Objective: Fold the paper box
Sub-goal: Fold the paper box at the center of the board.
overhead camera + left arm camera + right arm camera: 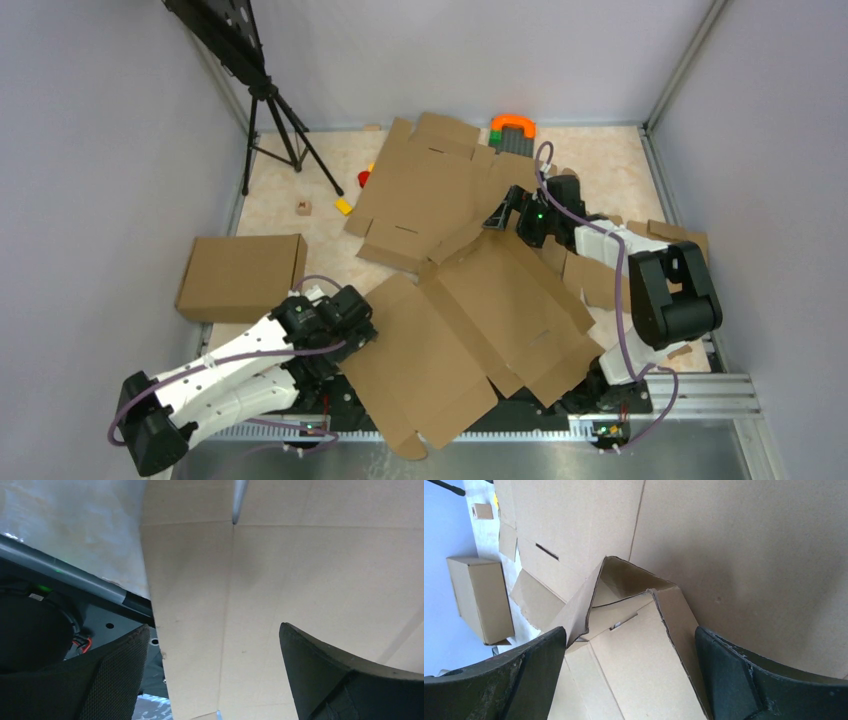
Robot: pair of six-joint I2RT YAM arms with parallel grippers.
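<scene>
**Jaws spread on both arms; the box lies mostly flat**

Spread wide and holding nothing, the left gripper (352, 312) sits at the left edge of the paper box (480, 335). It is just right of the plain cardboard slab (240, 275), which lies at the left side of the table (300, 180). Its wrist view shows a flat panel with a crease line running away between the two fingers (110, 680). Whether the pads touch the board I cannot tell.

The paper box lies in the near middle of the table, between the two arms, with its near flaps reaching over the table's near edge. Most of its panels lie flat. Its far corner overlaps a second die-cut sheet (425, 185) lying farther back.

To the right, the right gripper (512, 215) hovers at that far corner, jaws equally wide and gripping nothing. In its wrist view a small flap (579, 610) stands raised and bent into a peak just ahead of the fingers. I cannot say for sure which sheet it belongs to.

My reading is that the fold is at an early step: one corner flap is up and the side walls are only partly raised. The next move probably calls for the right arm to close on that flap or push it along its crease. Meanwhile the left arm would pin or lift the left panel so the sheet does not slide. Thin board can buckle off the crease, so contact should sit close to the line.
</scene>
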